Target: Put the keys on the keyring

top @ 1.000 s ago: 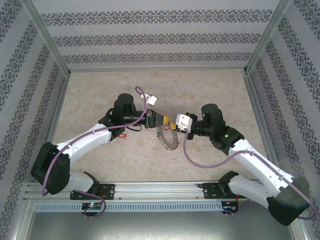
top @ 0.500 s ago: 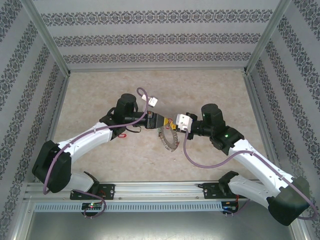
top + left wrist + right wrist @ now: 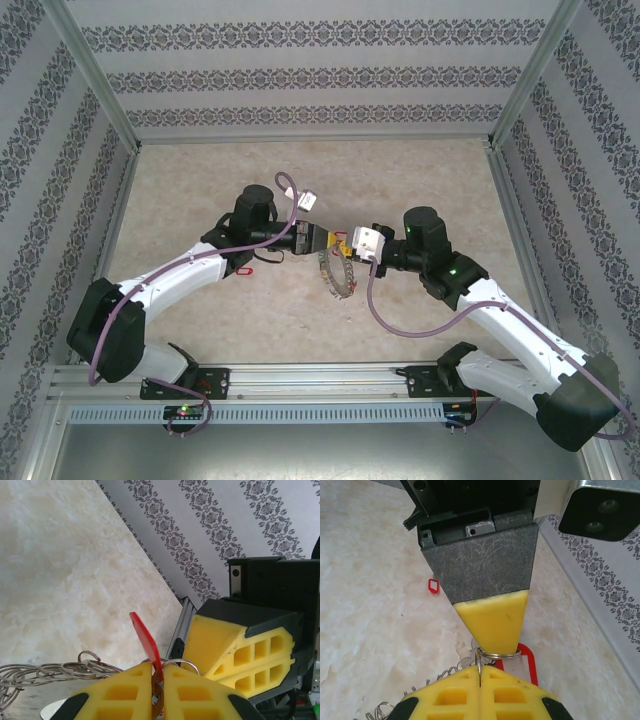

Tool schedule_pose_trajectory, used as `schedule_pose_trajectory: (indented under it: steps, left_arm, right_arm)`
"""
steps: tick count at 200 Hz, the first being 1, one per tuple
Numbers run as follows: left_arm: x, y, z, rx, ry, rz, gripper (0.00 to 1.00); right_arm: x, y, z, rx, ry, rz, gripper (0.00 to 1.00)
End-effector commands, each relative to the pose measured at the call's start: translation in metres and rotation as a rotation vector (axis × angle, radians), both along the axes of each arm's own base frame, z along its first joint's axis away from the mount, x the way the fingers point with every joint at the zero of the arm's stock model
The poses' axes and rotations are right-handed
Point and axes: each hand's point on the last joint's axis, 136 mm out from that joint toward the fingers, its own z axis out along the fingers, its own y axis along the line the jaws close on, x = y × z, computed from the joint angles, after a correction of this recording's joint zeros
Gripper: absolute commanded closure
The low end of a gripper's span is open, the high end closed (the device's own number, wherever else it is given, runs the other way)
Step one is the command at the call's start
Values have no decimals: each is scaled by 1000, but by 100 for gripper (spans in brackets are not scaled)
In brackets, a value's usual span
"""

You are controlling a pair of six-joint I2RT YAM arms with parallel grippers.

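The keyring [image 3: 335,277], a grey wreath of small wire loops, hangs under the two grippers where they meet over the table's middle. My left gripper [image 3: 156,667] is shut on a key with a red tag [image 3: 144,637], and a small silver split ring [image 3: 189,664] shows at its tip. My right gripper [image 3: 480,670] is shut on a thin wire loop [image 3: 479,666] of the keyring. The left gripper's yellow fingers [image 3: 495,622] point down right against it, with the split ring [image 3: 497,654] around their tip. The red tag [image 3: 528,661] lies just behind.
A loose key with a red tag [image 3: 243,271] lies on the beige table [image 3: 420,170] beside the left arm, also seen as a small red tag [image 3: 433,586] in the right wrist view. Patterned walls and metal posts [image 3: 100,90] enclose the table.
My left gripper has closed on the red-tagged key and edged slightly right toward the right gripper. The right arm has held still.
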Motion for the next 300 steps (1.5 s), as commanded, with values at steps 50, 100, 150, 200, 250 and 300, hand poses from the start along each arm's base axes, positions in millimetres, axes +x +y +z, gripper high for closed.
schedule_pose_trajectory:
  steps: [50, 100, 150, 200, 250, 300]
  left_arm:
    - [7, 3, -10, 87, 29, 60, 100]
    - [6, 6, -18, 106, 10, 67, 98]
    - [9, 25, 0, 73, -84, 108, 55]
    - [5, 58, 42, 62, -301, 140, 49]
    - [-20, 54, 64, 65, -617, -28, 54]
    - [-38, 42, 51, 128, -748, -189, 57]
  right_arm:
    - [6, 9, 46, 179, -92, -21, 100]
    - [26, 3, 61, 360, -67, -134, 100]
    - [26, 7, 60, 464, 24, -111, 100]
    - [16, 5, 55, 458, 63, -39, 100]
    - [-2, 13, 63, 459, 125, 121, 100]
    - [-14, 24, 71, 457, 179, 246, 100]
